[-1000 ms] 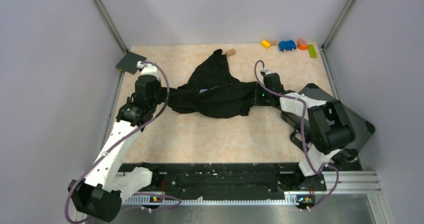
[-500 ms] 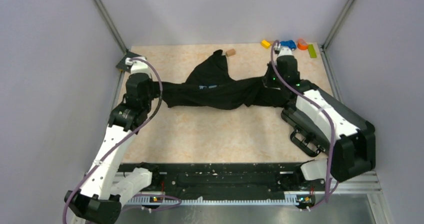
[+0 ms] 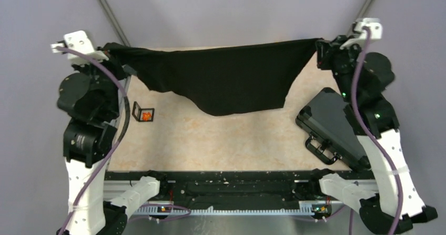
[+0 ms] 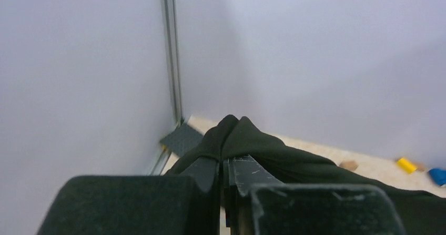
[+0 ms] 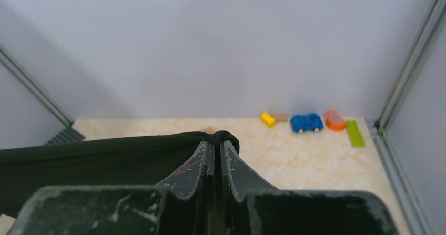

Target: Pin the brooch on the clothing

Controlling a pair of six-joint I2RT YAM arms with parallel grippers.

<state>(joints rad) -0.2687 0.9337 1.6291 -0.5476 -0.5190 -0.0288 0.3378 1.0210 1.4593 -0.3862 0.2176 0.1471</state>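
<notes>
L gripper [image 3: 112,49] is clamped on the shirt [image 3: 231,80] at its top L corner. In the L wrist cam the jaws are pressed together w/ a bunch of black cloth squeezed btwn the tips. R gripper [image 3: 322,47] does the same at the shirt's top R corner, jaws together on a fold of the edge.

Shirt hangs spread btwn the two grippers, up off the table [image 3: 221,145]. Its top edge runs nearly straight. Its lower edge sags to a rounded low point around the middle, then rises steeply toward the R corner. The side facing the top cam reads plain black.

Below the shirt's L part, a small black-framed clear box [image 3: 143,112] sits on the table, apart from the cloth. An orange-red bit inside it is prob. the brooch [image 3: 148,115], too small to make out its shape. Neither gripper touches it.

Below the shirt's R end, a dark grey hard case [image 3: 336,127] lies flat, handle at its near side, partly under the R arm.

Beyond the shirt's R corner, the R wrist cam shows a row along the far wall:
- yellow block [image 5: 267,119]
- blue toy car [image 5: 306,122]
- orange piece [image 5: 333,120]
- green bar [image 5: 355,133]

Just beyond the shirt's top edge, a brown block [image 4: 347,165] lies on the table. Beyond the shirt's L corner, a dark plate [image 4: 181,139] sits in the table corner.
</notes>
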